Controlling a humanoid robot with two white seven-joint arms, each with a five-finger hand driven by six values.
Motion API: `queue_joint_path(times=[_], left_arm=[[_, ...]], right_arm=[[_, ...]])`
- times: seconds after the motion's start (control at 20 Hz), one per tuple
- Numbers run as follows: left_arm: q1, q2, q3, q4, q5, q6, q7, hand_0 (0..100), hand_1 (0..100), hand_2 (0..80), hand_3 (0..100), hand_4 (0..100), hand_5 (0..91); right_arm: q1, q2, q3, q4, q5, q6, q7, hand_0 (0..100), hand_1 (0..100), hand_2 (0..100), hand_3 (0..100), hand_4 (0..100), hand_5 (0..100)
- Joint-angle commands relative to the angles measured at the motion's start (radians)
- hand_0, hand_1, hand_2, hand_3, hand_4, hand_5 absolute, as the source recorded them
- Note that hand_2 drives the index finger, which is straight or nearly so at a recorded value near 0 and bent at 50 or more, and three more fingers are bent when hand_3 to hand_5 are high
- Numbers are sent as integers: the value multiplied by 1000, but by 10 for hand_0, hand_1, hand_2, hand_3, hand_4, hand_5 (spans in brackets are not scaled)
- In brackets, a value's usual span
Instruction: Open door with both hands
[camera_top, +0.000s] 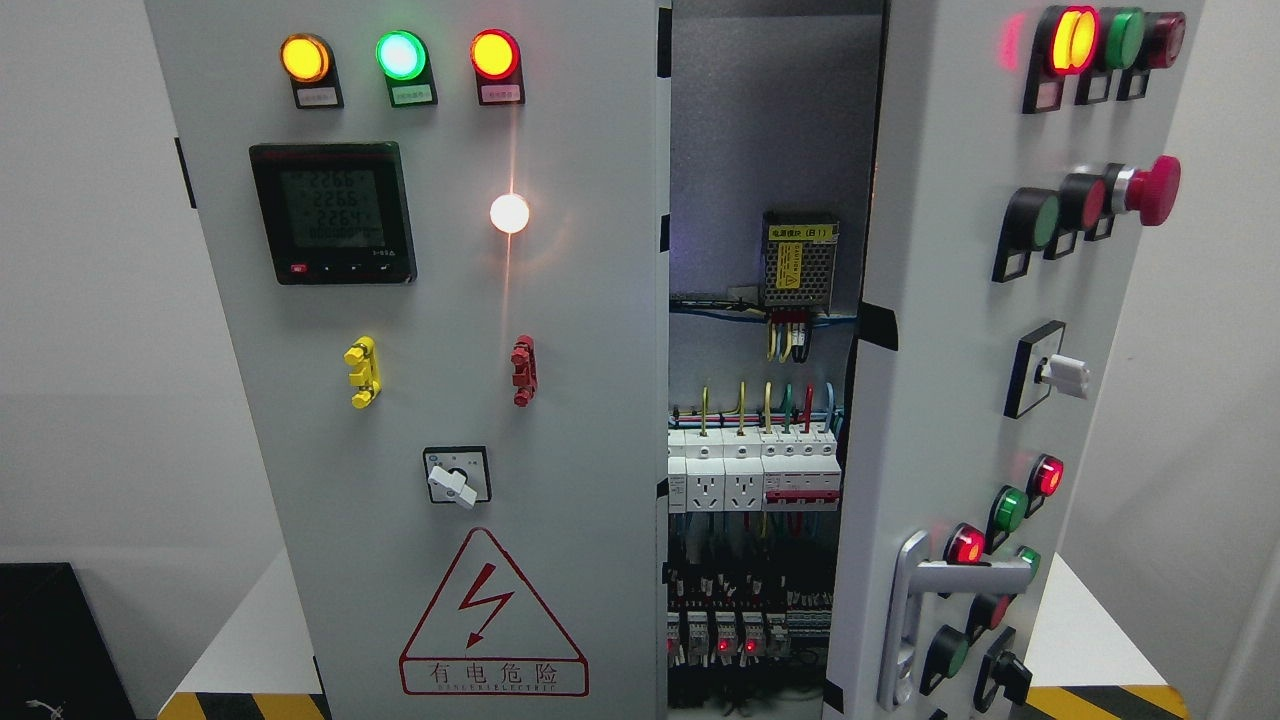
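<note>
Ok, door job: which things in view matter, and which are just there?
Job:
right door, swung partly open
its silver handle
left door, closed

Just there:
digital meter
indicator lamps
warning sign
breakers inside
black box, lower left

No hand in view.

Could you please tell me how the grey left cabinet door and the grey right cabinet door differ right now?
The grey left cabinet door sits closed and faces the camera; the grey right cabinet door is swung open, seen at an angle. The left carries a digital meter; the right has a silver lever handle. Both bear lit indicator lamps.
</note>
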Motion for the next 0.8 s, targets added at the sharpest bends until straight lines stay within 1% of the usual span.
queue_joint_path(times=[0.0,0.15,0.25,0.35,0.5,0.6,0.75], left_arm=[[-179,190,-52,-188,129,0,-2,0,0,0,0,0,0],[-282,223,-98,-196,200,0,-2,0,0,0,0,0,0],[-333,255,-123,-207,238,0,-2,0,0,0,0,0,0],[-386,287,-133,-210,271,0,-2,0,0,0,0,0,0],[-474,324,-144,-211,366,0,-2,0,0,0,0,0,0],[-524,353,-147,-211,407,0,-3,0,0,0,0,0,0],[-609,376,-172,-211,472,0,-3,0,0,0,0,0,0]], right_arm=[[0,0,0,0,0,0,0,190,0,0,0,0,0],[0,0,0,0,0,0,0,190,0,0,0,0,0],[0,0,0,0,0,0,0,190,0,0,0,0,0],[0,0,0,-1,0,0,0,190,0,0,0,0,0],[0,0,0,0,-1,0,0,190,0,0,0,0,0],[0,0,0,0,0,0,0,190,0,0,0,0,0],[0,0,0,0,0,0,0,190,0,0,0,0,0]])
